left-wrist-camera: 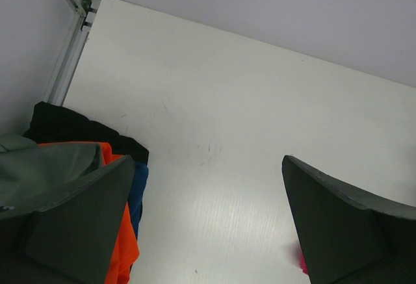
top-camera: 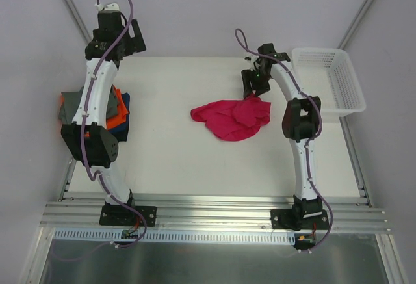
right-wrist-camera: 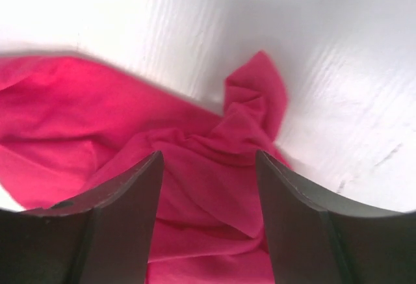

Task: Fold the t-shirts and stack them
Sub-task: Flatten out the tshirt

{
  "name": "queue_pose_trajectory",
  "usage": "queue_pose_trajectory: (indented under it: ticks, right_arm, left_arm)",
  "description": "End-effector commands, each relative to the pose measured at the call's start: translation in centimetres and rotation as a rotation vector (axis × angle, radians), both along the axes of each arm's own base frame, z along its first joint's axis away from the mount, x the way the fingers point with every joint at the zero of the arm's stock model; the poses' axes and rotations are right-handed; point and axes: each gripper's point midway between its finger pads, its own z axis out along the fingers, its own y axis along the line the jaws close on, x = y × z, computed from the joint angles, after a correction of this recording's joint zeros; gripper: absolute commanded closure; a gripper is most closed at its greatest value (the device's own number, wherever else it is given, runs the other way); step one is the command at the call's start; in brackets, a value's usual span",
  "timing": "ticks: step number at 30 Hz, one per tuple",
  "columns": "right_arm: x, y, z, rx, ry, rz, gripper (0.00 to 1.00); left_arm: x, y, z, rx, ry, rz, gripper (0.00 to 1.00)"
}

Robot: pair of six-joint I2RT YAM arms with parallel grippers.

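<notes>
White mesh basket (top-camera: pixel 354 95) sits at the far right corner of the tabletop (top-camera: pixel 175 160), close by the right arm, well apart from the cloth. At the left edge there's a stack of t-shirts (top-camera: pixel 119 110): grey on top, orange under it, blue below. From the top cam the left arm crosses in front & hides approx half of it. The pink t-shirt (top-camera: pixel 231 120) lies crumpled mid-tabletop, a bit right of centre, w/ the right gripper (top-camera: pixel 252 88) at its far right edge.

Left wrist cam adds what the top cam can't: a black layer at the far side of the stack, plus a sliver of pink low on the right by one finger. Right wrist cam gives the close-up: pink cloth bunched into folds, one pointed corner lying on the white surface.

Left gripper (left-wrist-camera: pixel 208 167): jaws spread full wide over bare tabletop, just beside the stack, gripping nothing. Right gripper: jaws partway apart, a finger either side of a bunched pink fold; cloth fills the gap, but can't tell if the fingers press it.
</notes>
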Motion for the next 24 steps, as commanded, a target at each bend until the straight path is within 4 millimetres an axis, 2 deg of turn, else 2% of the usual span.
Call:
queue_pose_trajectory:
  ticks: [1,4,10,13,14,16,18,21,22,24]
  right_arm:
    - [2.1,-1.3,3.1,-0.088,-0.138,0.014,0.38]
    - [2.5,-2.3,2.0,-0.149,-0.14,0.019,0.41]
    - [2.1,-2.7,-0.5,-0.215,-0.1,0.048,0.56]
    - [1.8,-2.5,-0.8,-0.213,-0.089,0.057,0.71]
    - [1.8,-2.3,-0.8,-0.211,-0.091,0.059,0.79]
    - [2.0,-2.2,-0.2,-0.209,-0.107,0.056,0.89]
    - [2.3,-2.2,0.8,-0.21,-0.133,0.049,0.94]
    - [3.1,-2.6,4.7,-0.211,-0.222,0.031,0.97]
    - [3.3,-2.6,7.6,-0.199,-0.283,0.025,0.98]
    - [3.3,-2.7,10.8,-0.195,-0.352,0.025,0.98]
  left_arm:
    - [-1.4,0.1,4.1,0.021,-0.095,-0.008,0.01]
    - [-1.2,-0.3,3.8,0.021,-0.089,-0.016,0.01]
    - [-0.9,-1.3,3.9,0.017,-0.093,-0.038,0.01]
    - [-0.9,-1.6,3.7,0.014,-0.088,-0.048,0.01]
    - [-1.0,-1.6,3.7,0.014,-0.088,-0.048,0.01]
    - [-1.0,-1.7,3.3,0.009,-0.079,-0.049,0.01]
    - [-1.0,-1.9,3.2,0.001,-0.078,-0.054,0.01]
    - [-1.1,-2.4,2.2,-0.013,-0.055,-0.077,0.01]
    - [-1.1,-2.6,1.0,-0.017,-0.026,-0.092,0.01]
    - [-1.2,-3.6,-0.8,-0.041,0.018,-0.142,0.01]
